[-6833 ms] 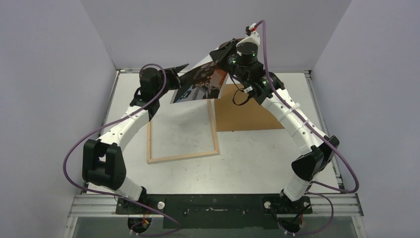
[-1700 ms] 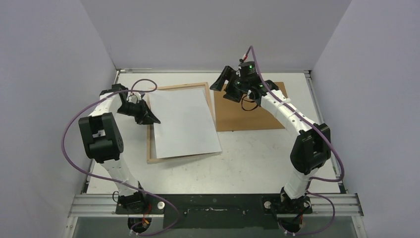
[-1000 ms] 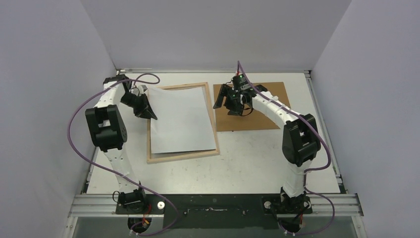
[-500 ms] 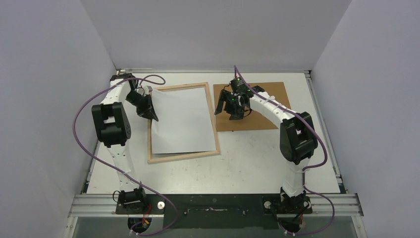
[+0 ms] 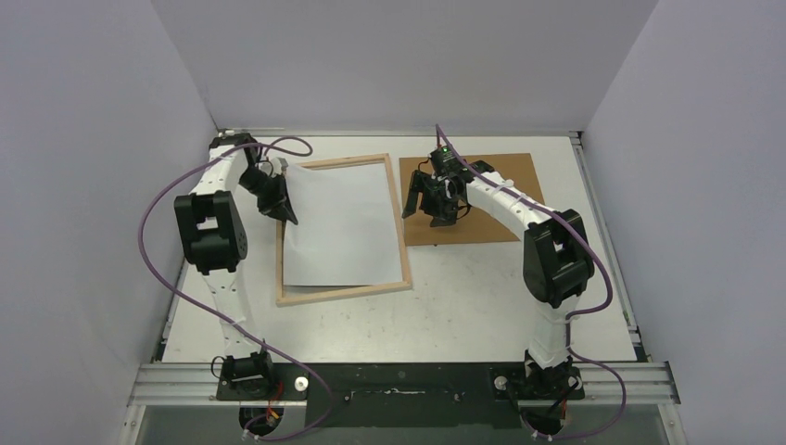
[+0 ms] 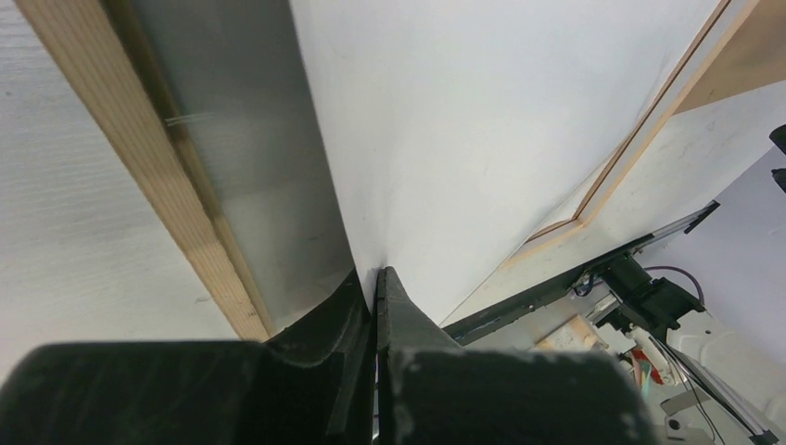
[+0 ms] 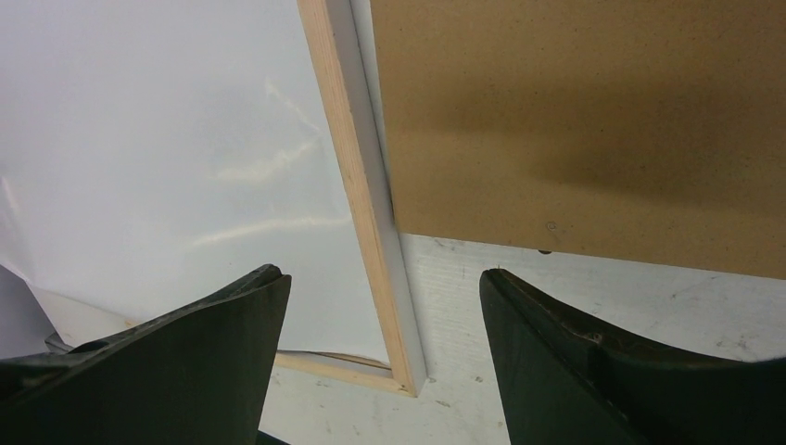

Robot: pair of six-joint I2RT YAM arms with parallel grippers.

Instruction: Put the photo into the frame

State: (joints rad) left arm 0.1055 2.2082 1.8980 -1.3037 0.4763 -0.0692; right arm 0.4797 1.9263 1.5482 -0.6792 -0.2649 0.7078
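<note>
The counter [image 5: 463,297] was a pale, scuffed surface speckled with small dark marks. Two flat things lay directly on it: the frame [image 5: 344,292], a pale wood rectangle left of centre and slightly skewed, and a plain brown backing board [image 5: 473,230] to its right, nearer the far edge, its left edge just beside the frame's right rail
</note>
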